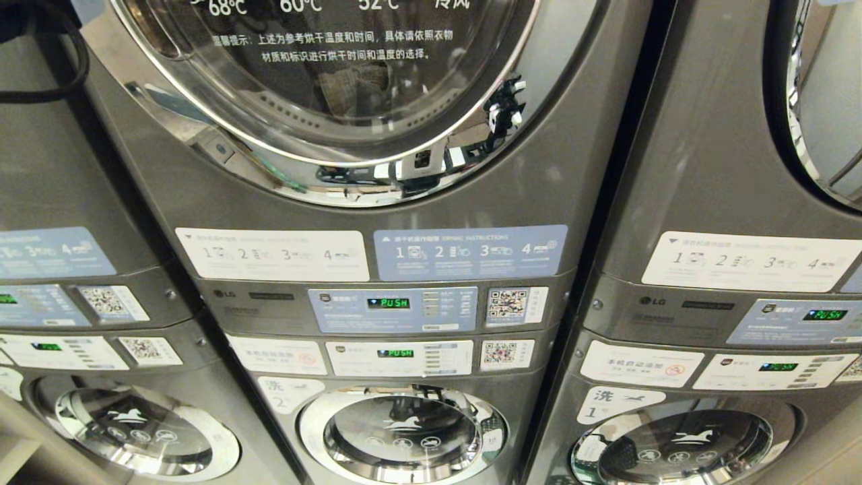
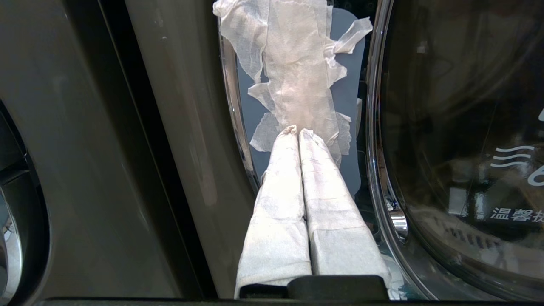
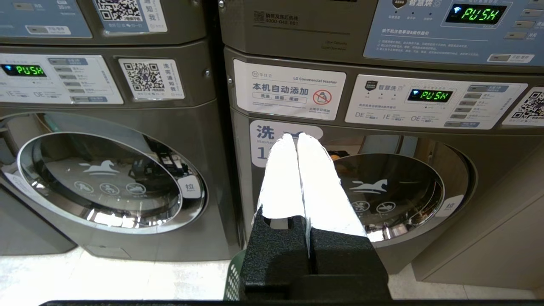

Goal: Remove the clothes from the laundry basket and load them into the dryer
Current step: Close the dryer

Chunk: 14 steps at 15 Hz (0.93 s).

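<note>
- Left gripper: fingers clenched, holding nothing, tips at the tape-patched grey handle beside the dryer door; likely placed to pull it open.
- Handle's long axis runs in line with the fingers.
- Right gripper: fingers clenched, empty, parked before the lower washer.
- Laundry basket: only a green perforated edge shows below the right gripper; orientation cannot be told.

The dryer door is cut off at the head view's top edge. Only a green sliver of the laundry basket shows beside the right gripper's black base; its contents are hidden.
</note>
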Motion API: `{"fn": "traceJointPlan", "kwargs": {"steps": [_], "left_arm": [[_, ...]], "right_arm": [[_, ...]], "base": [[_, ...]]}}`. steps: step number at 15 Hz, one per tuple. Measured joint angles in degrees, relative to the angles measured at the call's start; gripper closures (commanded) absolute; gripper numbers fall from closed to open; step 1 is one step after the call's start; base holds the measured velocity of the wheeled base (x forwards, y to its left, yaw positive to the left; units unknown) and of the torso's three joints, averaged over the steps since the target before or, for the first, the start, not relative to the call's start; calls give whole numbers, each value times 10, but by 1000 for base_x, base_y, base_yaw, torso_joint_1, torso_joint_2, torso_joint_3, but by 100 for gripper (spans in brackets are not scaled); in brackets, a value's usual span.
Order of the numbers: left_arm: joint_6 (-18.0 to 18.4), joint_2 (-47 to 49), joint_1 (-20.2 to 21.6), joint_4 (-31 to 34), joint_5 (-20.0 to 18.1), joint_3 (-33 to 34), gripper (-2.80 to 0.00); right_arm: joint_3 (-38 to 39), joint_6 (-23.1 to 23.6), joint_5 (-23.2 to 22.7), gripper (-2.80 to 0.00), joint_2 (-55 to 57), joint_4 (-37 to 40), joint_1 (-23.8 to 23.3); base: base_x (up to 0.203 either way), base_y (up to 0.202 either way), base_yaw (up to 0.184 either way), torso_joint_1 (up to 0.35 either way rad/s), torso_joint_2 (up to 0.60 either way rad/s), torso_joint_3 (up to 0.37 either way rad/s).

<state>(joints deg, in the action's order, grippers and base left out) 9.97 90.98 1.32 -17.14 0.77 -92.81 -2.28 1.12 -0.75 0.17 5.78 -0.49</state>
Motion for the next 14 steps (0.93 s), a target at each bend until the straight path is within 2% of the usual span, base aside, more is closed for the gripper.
{"fn": "traceJointPlan", "kwargs": {"steps": [4, 14], "left_arm": [[2, 23, 0, -38, 1, 0, 0], [1, 63, 0, -40, -2, -42, 0]], "right_arm": [[0, -1, 0, 0, -1, 0, 0], [2, -9, 6, 0, -1, -5, 0]], "base": [[0, 0, 0, 0, 0, 0], [0, 0, 0, 0, 0, 0]]}}
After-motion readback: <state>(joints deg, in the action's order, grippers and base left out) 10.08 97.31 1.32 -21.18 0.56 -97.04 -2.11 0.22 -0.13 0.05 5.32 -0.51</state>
